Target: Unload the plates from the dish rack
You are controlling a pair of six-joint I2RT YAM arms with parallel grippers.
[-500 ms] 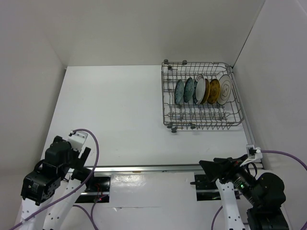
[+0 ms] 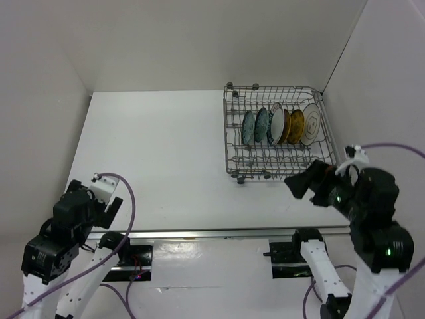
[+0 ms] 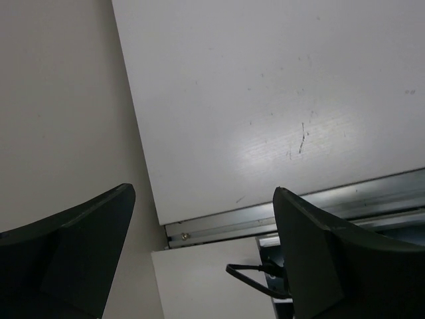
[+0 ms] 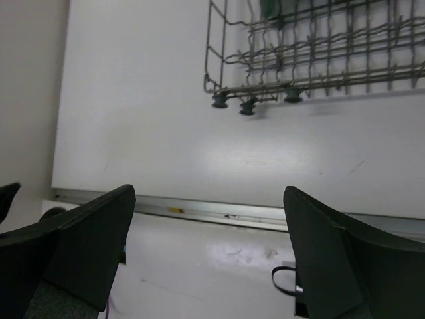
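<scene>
The grey wire dish rack (image 2: 230, 136) stands at the table's far right. Several plates stand upright in a row inside it: two teal ones (image 2: 249, 127), a white one with a dark rim (image 2: 277, 126), two amber ones (image 2: 295, 125) and a white one with grey lines (image 2: 311, 123). My right gripper (image 2: 297, 185) hovers open just in front of the rack's near right side, holding nothing. In the right wrist view the rack's near corner (image 4: 305, 85) lies beyond the open gripper (image 4: 209, 196). My left gripper (image 2: 106, 203) is open and empty over the near left corner (image 3: 202, 199).
A metal rail (image 2: 219, 232) runs along the table's near edge. White walls enclose the table on the left, back and right, and the right wall stands close to the rack. A black cable loop (image 3: 252, 276) hangs below the rail.
My right arm has lifted and swung forward from near its base to just in front of the rack. The left arm has shifted slightly back and to the left.
</scene>
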